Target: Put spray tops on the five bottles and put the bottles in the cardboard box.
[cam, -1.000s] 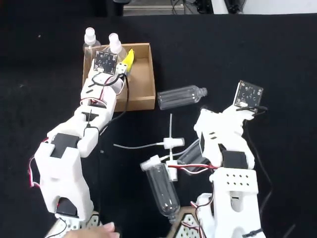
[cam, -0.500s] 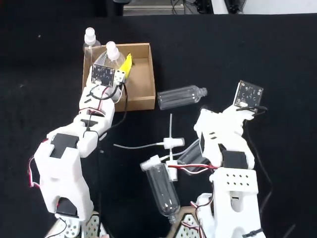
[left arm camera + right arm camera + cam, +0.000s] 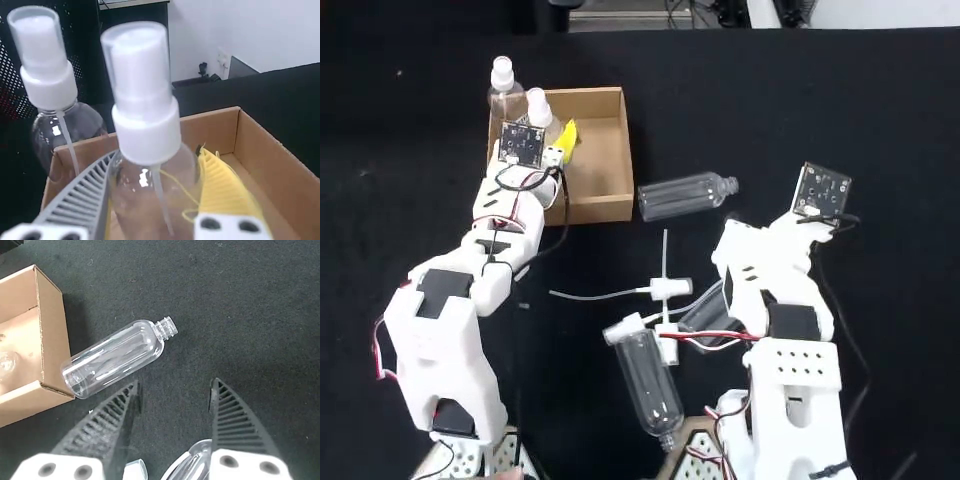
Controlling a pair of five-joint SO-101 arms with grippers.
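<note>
In the high view, your left gripper (image 3: 550, 138) is at the far corner of the cardboard box (image 3: 605, 165) and holds a capped bottle (image 3: 538, 106). A second capped bottle (image 3: 503, 82) stands just inside that corner. An uncapped bottle (image 3: 686, 195) lies on the black table (image 3: 820, 90), just beside the box.

In the left wrist view, the jaws are closed on the body of the capped bottle (image 3: 150, 170), over the inside of the box.

In the right wrist view, your right gripper (image 3: 175, 385) hangs above the table with its jaws wide apart. The uncapped bottle (image 3: 112, 360) lies beyond them.
</note>
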